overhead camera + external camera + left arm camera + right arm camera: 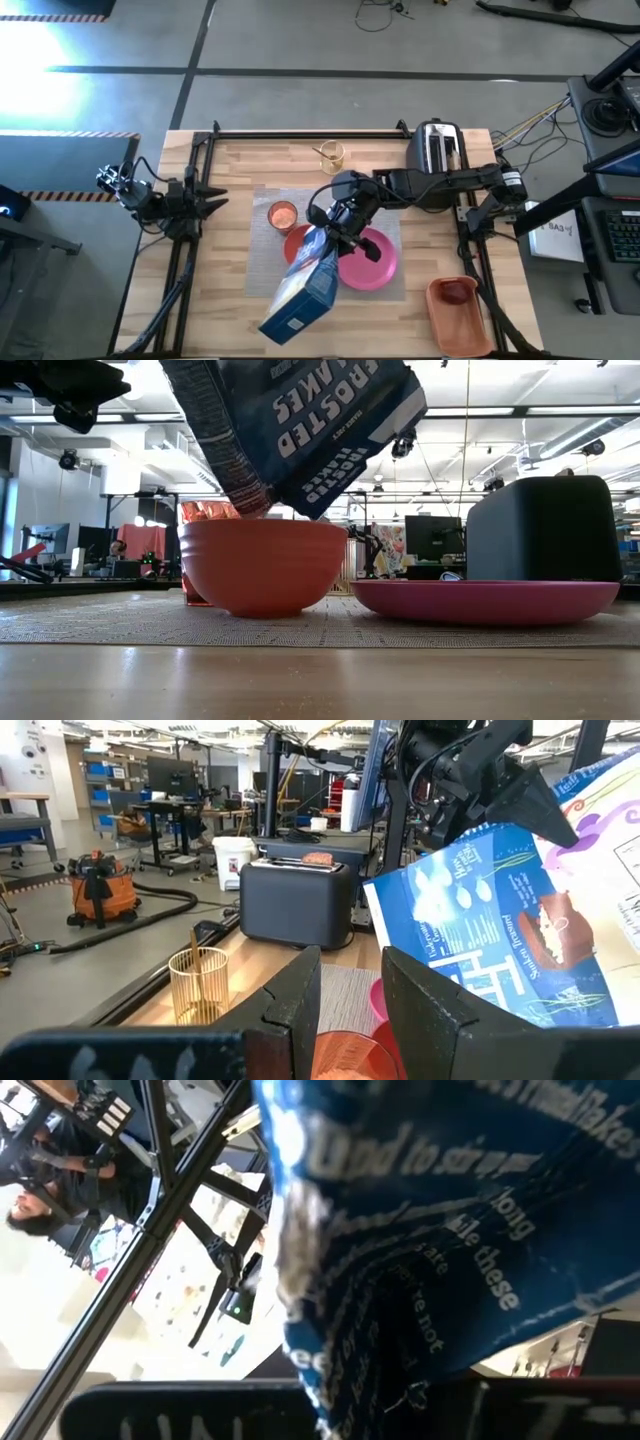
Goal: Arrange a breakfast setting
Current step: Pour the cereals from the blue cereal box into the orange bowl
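Workshop floor and desks surround a wooden table (240, 160) that carries one of each thing: one grey woven placemat (262, 262), one pink plate (375, 265), one orange bowl (262, 565), one orange cup (283, 214), one red apple (458, 292), one toast slice (317, 858), one toaster (437, 150), one orange tray (440, 325), one gold wire holder (332, 155) and one blue cereal box (305, 295).

At the middle of the placemat, the right claw (338, 232) is clamped tight on the cereal box, which hangs tilted with one end low over the bowl. The bowl sits right under this claw, mostly hidden by the box from above. Just beside the bowl, the plate lies a little below the claw and off to its arm's side. On the claw's other side, toward the left arm, the cup stands near. Beyond the claw at the far edge is the wire holder, with a thin gold handle standing in it. The toaster stands farther along that edge, beside the right arm, with the toast slice showing in its slot. Well apart from the claw, the apple lies in the tray at the near right corner.

At the table's left edge waits the left claw (350, 970), fingers parted and holding nothing, with the cup ahead of it.
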